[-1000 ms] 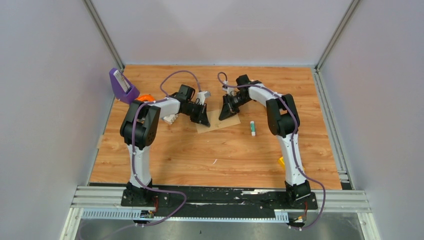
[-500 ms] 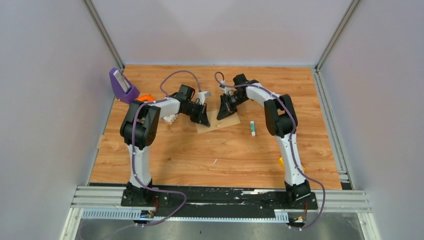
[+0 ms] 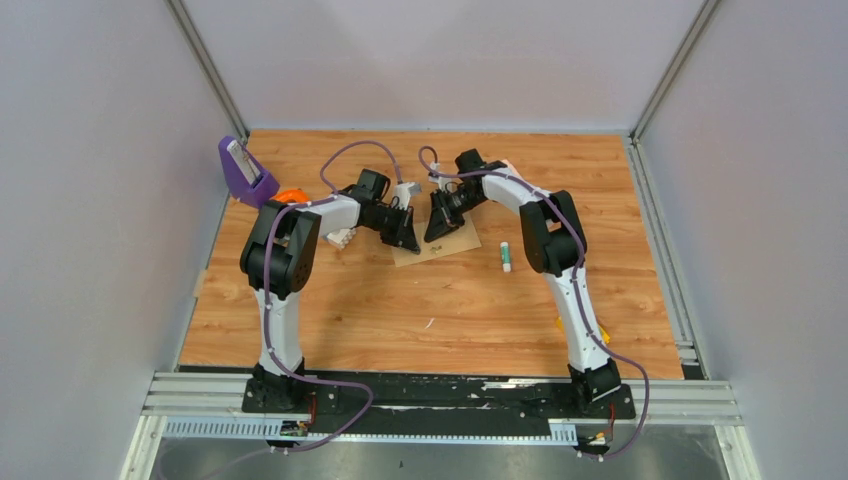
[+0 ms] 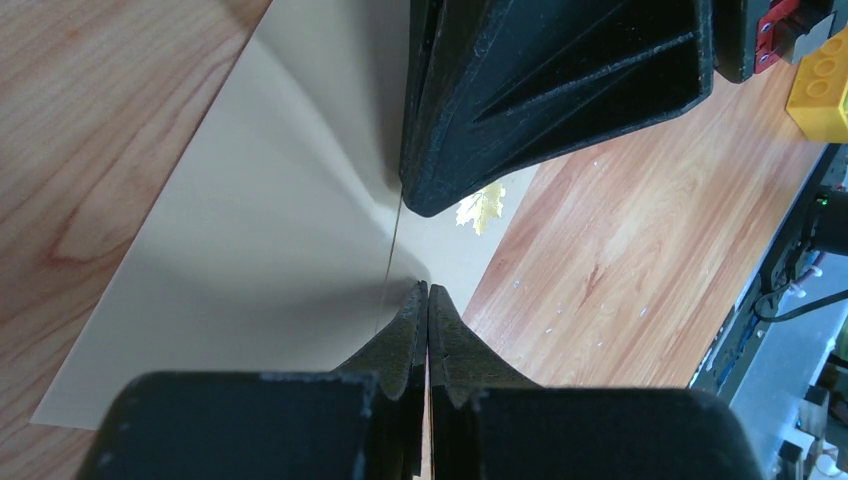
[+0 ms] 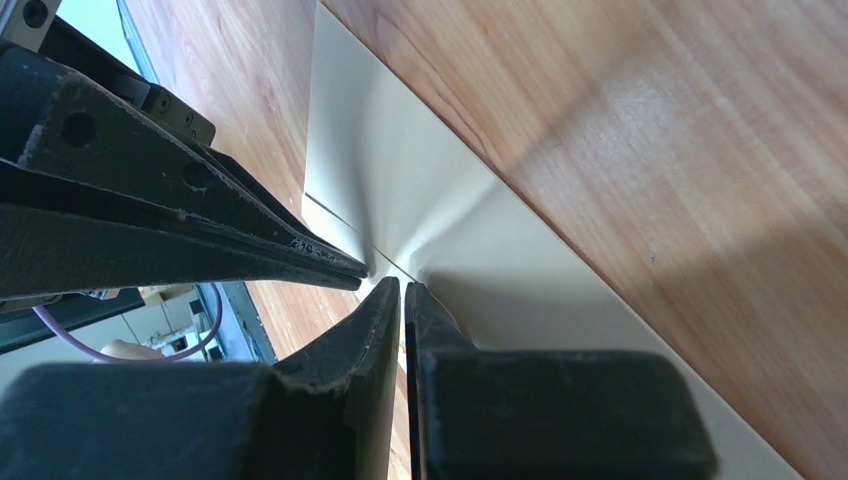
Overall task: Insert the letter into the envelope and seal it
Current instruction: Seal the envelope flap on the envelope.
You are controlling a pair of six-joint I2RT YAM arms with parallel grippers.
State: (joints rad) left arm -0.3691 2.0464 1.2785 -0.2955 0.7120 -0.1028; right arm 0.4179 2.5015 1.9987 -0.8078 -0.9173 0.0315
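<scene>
The left gripper (image 4: 427,292) is down low on the table. Its two black fingers (image 4: 398,345) are pressed tight together, and they press down on the flat paper with nothing between the tips. The right gripper (image 5: 403,290) comes in from the other side. Its fingers (image 5: 355,345) are almost together too, and the little gap is empty. The two grippers point at each other, tip to tip, very near but not touching.

The paper they press on is the flat tan paper envelope (image 3: 452,247). It lies on the table under both grippers, about in the middle and a bit toward the far side. Where the tips press on it, the envelope lies flat. From close up it looks pale cream. A straight edge line runs across it near the tips. A small yellow leaf-shaped mark (image 4: 483,206) shows on it near one edge. I cannot pick out the letter as a thing of its own.

All of this sits on the brown wooden table (image 3: 400,320). A small white glue stick with a green end (image 3: 506,257) lies near the envelope, on the right arm's side. A yellow toy brick (image 4: 822,88) sits by the near edge. A purple plastic holder (image 3: 243,172) leans in the far left corner, with a small orange thing (image 3: 291,195) just beside it.
</scene>
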